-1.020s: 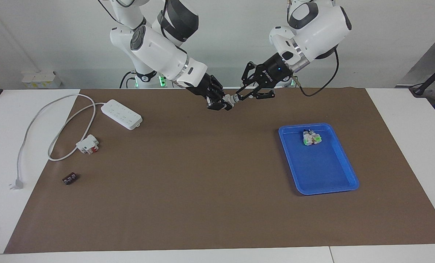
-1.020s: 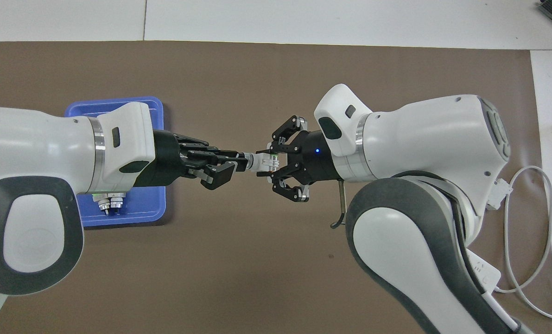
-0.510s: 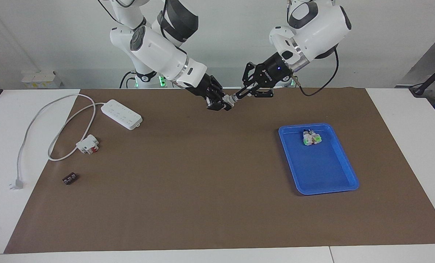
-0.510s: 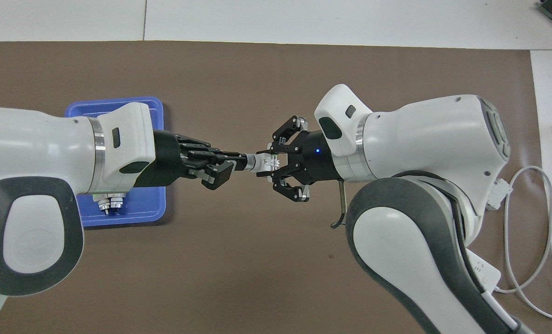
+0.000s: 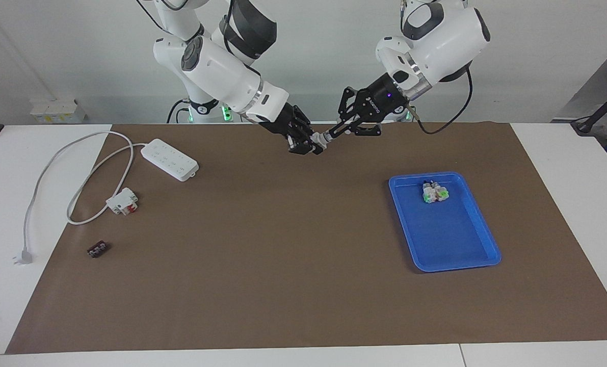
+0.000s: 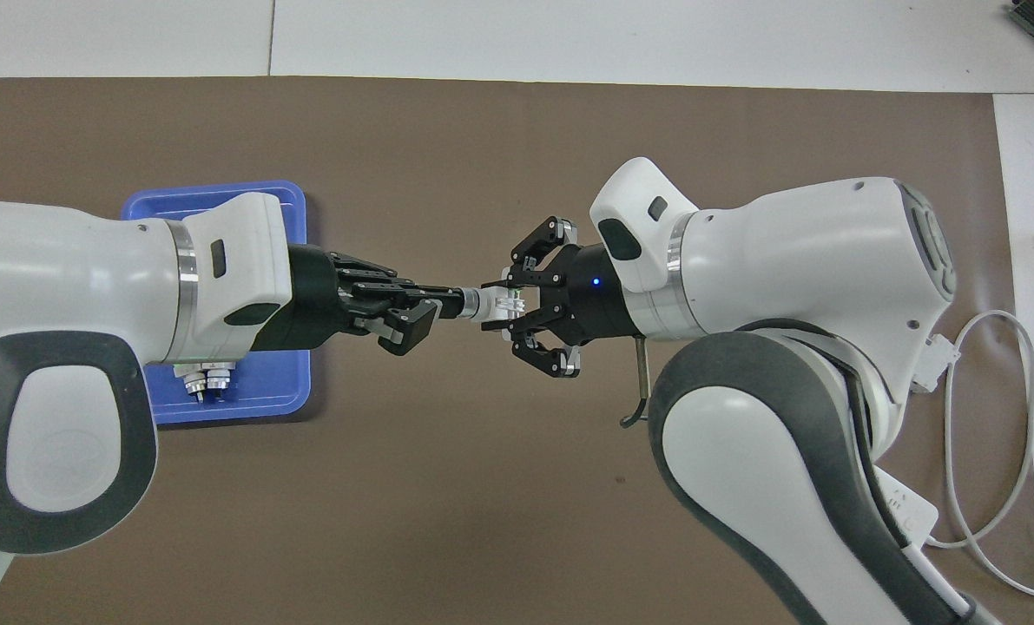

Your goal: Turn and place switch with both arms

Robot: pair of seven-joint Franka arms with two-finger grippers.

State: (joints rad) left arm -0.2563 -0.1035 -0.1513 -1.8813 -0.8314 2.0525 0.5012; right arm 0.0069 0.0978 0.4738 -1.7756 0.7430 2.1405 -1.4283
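A: We start with the brown mat (image 5: 283,265), then the two arms, meeting in the air over the mat at the robots' end of the table.

B: Right gripper (image 5: 311,144) (image 6: 510,306): pinched shut on the white body of the switch (image 5: 320,140) (image 6: 492,305). We see its claw links splayed, but the fingertips close on the part.

A: Left gripper (image 5: 330,135) (image 6: 441,304): narrow, its fingertips closed on the knob end of the switch. So the switch hangs between both grippers, off the mat.

B: Next in size, the blue tray (image 5: 466,250) (image 6: 148,208) at the left arm's end of the table. A cluster of switches (image 5: 434,192) lies in it, near the rim closest to the robots.

A: At the right arm's end: a white power strip (image 5: 169,159) with its cable (image 5: 43,173), a white block with red parts (image 5: 122,201), and farther from the robots a small dark part (image 5: 97,249).
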